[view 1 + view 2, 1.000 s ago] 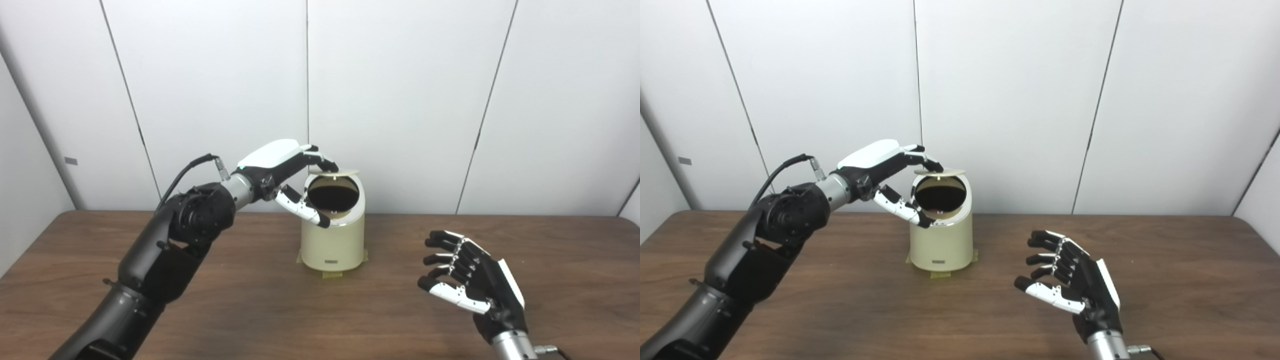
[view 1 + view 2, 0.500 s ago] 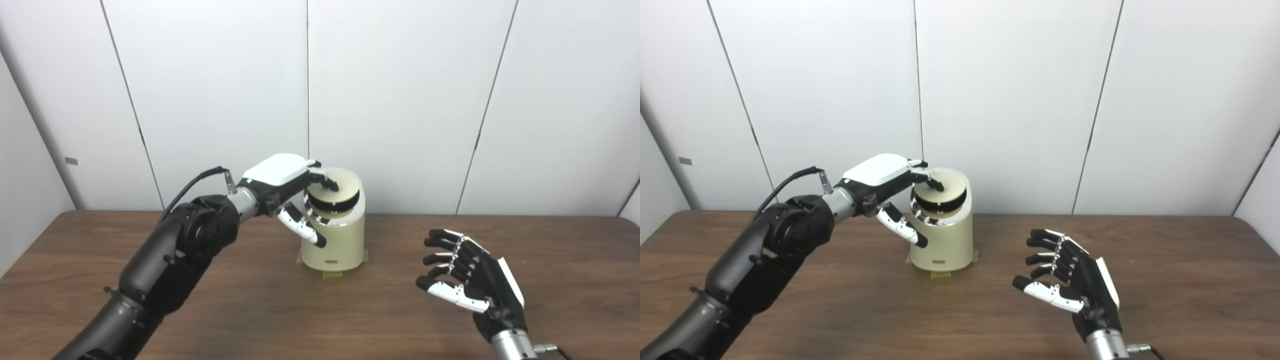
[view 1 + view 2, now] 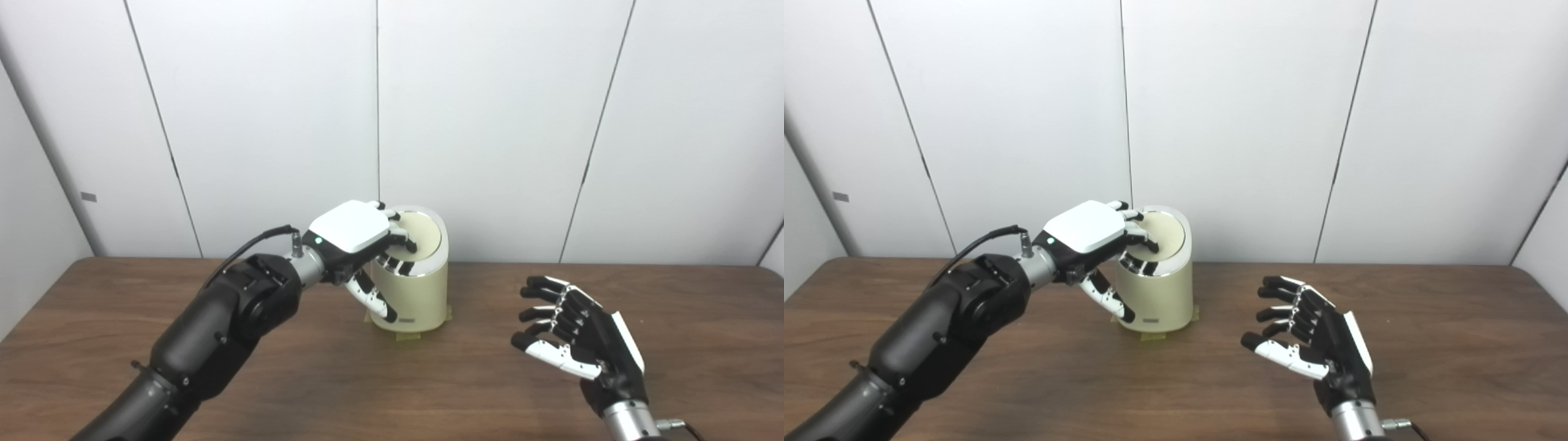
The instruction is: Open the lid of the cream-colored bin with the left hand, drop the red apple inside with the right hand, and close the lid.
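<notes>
Bright, even indoor light with soft shadows and mildly soft focus in both head views.

Diffuse light falls from above and in front, leaving the white wall panels [image 3: 490, 122] evenly lit and slightly greyer toward the left corner. The wooden table [image 3: 306, 380] carries a faint pale sheen near its back edge and no hard glare. A small soft shadow lies at the foot of the cream-colored bin [image 3: 416, 294], and the chrome rim under its lid [image 3: 422, 229] reflects dark fingers. The white shell of the left hand [image 3: 355, 236] is bright without clipping. Fine detail on the right hand [image 3: 1314, 343] is somewhat smeared by compression. Straight panel seams lean outward toward the frame edges.
</notes>
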`<state>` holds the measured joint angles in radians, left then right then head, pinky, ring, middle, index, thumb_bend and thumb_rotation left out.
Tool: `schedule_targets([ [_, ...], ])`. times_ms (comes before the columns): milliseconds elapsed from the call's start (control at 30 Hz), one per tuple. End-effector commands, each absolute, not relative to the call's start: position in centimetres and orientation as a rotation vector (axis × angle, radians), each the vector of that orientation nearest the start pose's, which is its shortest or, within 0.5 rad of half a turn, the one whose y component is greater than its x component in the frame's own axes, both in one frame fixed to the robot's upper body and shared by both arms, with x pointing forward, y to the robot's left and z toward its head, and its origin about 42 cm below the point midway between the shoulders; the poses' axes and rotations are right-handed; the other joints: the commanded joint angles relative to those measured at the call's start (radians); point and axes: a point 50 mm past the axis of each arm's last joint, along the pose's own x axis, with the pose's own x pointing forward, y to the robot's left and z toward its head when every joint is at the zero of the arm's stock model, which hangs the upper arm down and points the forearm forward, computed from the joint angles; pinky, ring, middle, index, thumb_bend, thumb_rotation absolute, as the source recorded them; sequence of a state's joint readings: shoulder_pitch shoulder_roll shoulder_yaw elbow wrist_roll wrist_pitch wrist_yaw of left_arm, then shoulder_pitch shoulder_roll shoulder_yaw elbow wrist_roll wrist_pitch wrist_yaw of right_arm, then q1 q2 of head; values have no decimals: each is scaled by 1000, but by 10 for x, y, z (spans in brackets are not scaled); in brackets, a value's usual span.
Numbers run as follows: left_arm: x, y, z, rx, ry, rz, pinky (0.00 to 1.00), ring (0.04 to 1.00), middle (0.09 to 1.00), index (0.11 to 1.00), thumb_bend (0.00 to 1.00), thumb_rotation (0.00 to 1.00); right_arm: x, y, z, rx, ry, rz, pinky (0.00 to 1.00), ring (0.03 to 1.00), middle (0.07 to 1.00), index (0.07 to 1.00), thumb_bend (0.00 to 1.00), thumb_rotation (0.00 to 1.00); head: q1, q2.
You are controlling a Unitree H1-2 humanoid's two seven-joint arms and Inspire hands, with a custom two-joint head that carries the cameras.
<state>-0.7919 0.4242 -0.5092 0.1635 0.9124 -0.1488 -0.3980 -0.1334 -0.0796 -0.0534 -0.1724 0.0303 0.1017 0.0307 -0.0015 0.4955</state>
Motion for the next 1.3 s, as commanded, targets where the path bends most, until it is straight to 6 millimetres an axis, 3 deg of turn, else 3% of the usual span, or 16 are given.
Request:
schedule_targets([
  [0, 458, 157, 293, 1753, -523, -636, 1000, 975, 809, 795, 990, 361, 325, -233, 198, -50, -283, 21, 434, 567, 689, 676, 700, 201, -1, 1],
  [200, 456, 153, 286, 1838, -491, -666, 1000, 977, 772, 759, 1000, 387, 326, -233, 199, -51, -279, 17, 432, 565, 688, 677, 698, 196, -3, 6],
  [367, 453, 153, 290, 1816, -494, -674, 1000, 956, 751, 740, 1000, 408, 325, -234, 199, -39, -278, 15, 426, 565, 687, 672, 704, 191, -2, 8],
  [500, 449, 156, 305, 1667, -572, -592, 1000, 943, 771, 748, 995, 394, 326, -235, 198, -44, -274, 12, 425, 563, 684, 670, 713, 202, 2, 7],
  [567, 446, 159, 309, 1591, -595, -541, 1000, 947, 797, 787, 941, 396, 326, -235, 197, -44, -271, 12, 426, 561, 685, 671, 709, 200, 2, 6],
  [667, 443, 164, 308, 1492, -615, -439, 1000, 979, 862, 864, 891, 394, 327, -235, 197, -43, -270, 14, 430, 564, 684, 671, 696, 184, 3, 6],
  [767, 441, 171, 302, 1372, -632, -331, 1000, 964, 868, 874, 867, 337, 327, -235, 197, -40, -271, 17, 434, 564, 670, 672, 692, 179, 3, 6],
  [900, 440, 187, 288, 1078, -603, -243, 968, 936, 899, 906, 836, 311, 327, -236, 195, -31, -266, 15, 431, 560, 665, 669, 702, 170, 6, 3],
  [967, 433, 195, 275, 837, -526, -226, 819, 917, 916, 903, 853, 310, 328, -236, 195, -39, -264, 12, 427, 562, 668, 670, 698, 165, 1, 1],
  [1033, 424, 200, 259, 628, -463, -223, 738, 864, 892, 887, 851, 289, 328, -237, 195, -43, -263, 14, 434, 569, 668, 674, 690, 159, -2, 2],
  [1167, 391, 208, 218, 346, -320, -218, 701, 805, 851, 881, 837, 339, 330, -238, 196, -68, -258, 35, 441, 578, 663, 678, 700, 195, -3, 4],
  [1267, 371, 217, 193, 231, -256, -224, 670, 777, 829, 884, 847, 354, 330, -238, 196, -88, -248, 40, 459, 596, 683, 688, 712, 194, -2, 2],
])
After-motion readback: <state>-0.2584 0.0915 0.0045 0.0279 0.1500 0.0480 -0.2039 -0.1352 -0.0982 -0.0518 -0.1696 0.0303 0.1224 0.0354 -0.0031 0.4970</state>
